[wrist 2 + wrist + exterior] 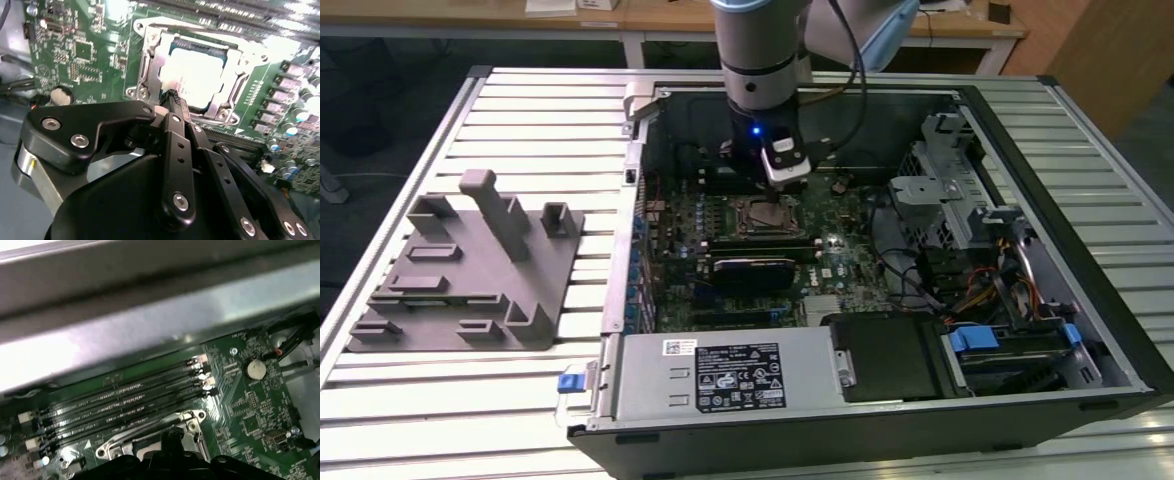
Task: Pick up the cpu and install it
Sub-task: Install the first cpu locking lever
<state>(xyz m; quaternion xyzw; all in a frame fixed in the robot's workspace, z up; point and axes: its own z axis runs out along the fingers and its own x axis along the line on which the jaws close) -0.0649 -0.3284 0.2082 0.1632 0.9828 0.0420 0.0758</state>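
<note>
- We are looking at an open computer case (pixel 1067 330) lying on its side on a slatted metal table (pixel 520 110), with the arm (pixel 761 50) reaching down into it from above.
- In the exterior view the gripper (pixel 778 180) is hanging just over the green motherboard (pixel 854 265), at the far edge of the socket (pixel 767 216).
- In the second wrist view we are seeing the gripper (pixel 171 98) from behind its black linkage, and its fingers (pixel 173 102) are drawn together to a narrow tip with nothing between them.
- The cpu (pixel 192 77) is lying flat inside the socket frame (pixel 150 55) on the board, its bright metal top glaring under the light; the fingertip is sitting just at its near edge, and we cannot tell whether it is touching.
- The socket's metal frame is surrounding the chip in that view, its near side partly hidden by the fingers.
- In the first wrist view we are seeing the row of long memory slots (pixel 120 405) running beside the socket frame (pixel 150 435), and a round coin battery (pixel 256 369) on the board nearby.
- On the exterior view's left, a grey fixture (pixel 467 275) with upright posts is standing on the table, well apart from the case.
- A grey power supply (pixel 720 375) with a label is sitting at the near side of the case.
</note>
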